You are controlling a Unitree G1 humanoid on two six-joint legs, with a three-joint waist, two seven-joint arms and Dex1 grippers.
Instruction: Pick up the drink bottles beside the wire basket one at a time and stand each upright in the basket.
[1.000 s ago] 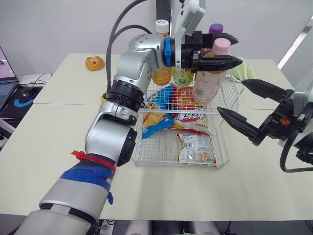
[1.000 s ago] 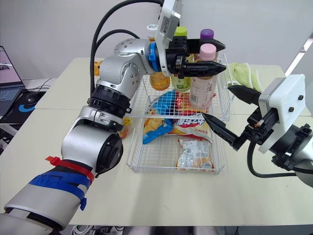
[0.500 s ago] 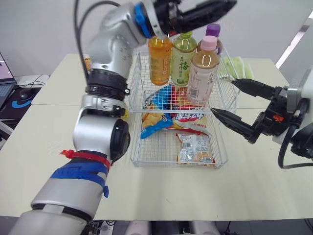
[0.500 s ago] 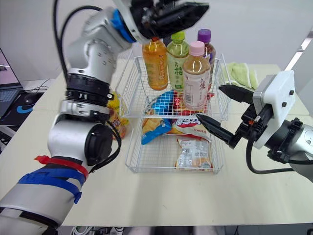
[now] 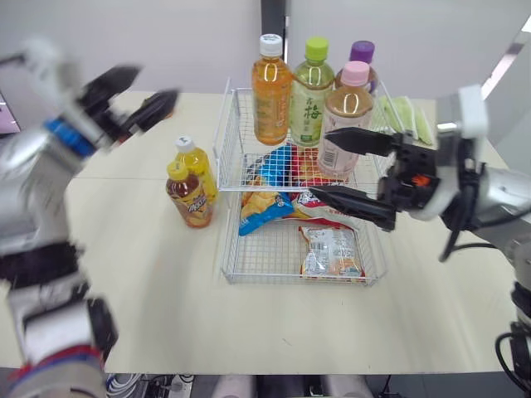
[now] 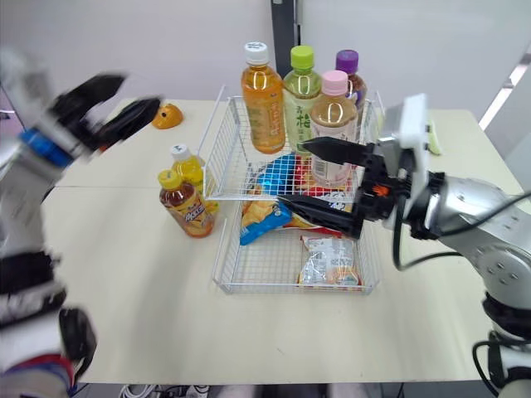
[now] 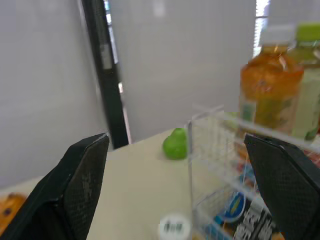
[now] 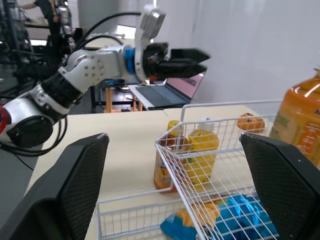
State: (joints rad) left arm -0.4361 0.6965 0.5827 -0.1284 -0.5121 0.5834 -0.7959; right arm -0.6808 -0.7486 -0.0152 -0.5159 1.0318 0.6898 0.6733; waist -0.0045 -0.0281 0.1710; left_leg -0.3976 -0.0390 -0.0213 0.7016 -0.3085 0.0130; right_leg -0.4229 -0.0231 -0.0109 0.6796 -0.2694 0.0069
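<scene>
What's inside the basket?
The basket holds an orange bottle, green bottle, pink-capped bottle and purple-capped bottle upright at its far end. Snack bags lie in front; anything under them is covered.

Bright even light; left claw (image 5: 135, 93) motion-blurred

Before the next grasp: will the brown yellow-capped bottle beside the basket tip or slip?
The brown bottle looks full to the neck, so it is likely heavy for its size. Its smooth label wrap may slip. The yellow bottle stands right behind it; a push could knock that.

Cream table (image 5: 249, 327), white wall (image 5: 191, 41) w/ black post (image 5: 273, 12) behind.
</scene>
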